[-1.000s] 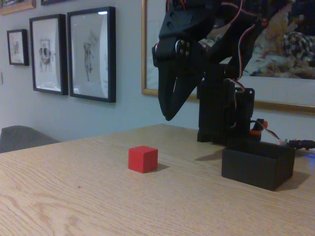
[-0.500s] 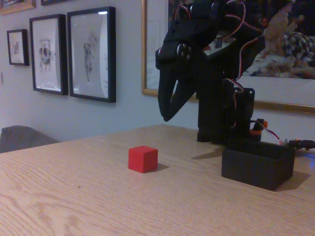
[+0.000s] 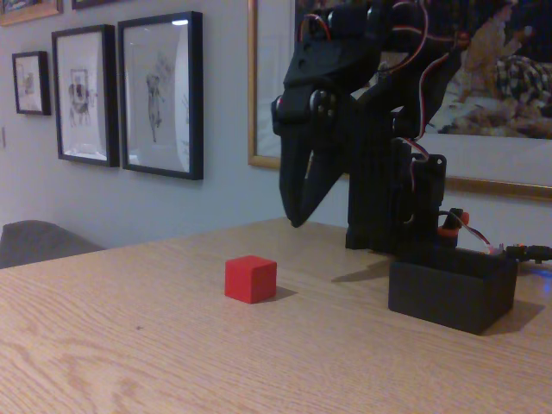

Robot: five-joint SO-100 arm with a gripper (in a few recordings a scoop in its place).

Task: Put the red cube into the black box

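Jaws on the gripper (image 3: 297, 217) are seen pointing down with the tips pretty much together, so they look clenched, and nothing is held between them. They're hung in the air above the counter (image 3: 172, 345), up and to the right of the red cube (image 3: 251, 279) in the fixed view. That cube is sat flat on the wood, well apart from the black box (image 3: 451, 293), which is parked further right by the arm's base.

Red cube (image 3: 251, 279) flat on table, well left of open-topped black box (image 3: 452, 295).
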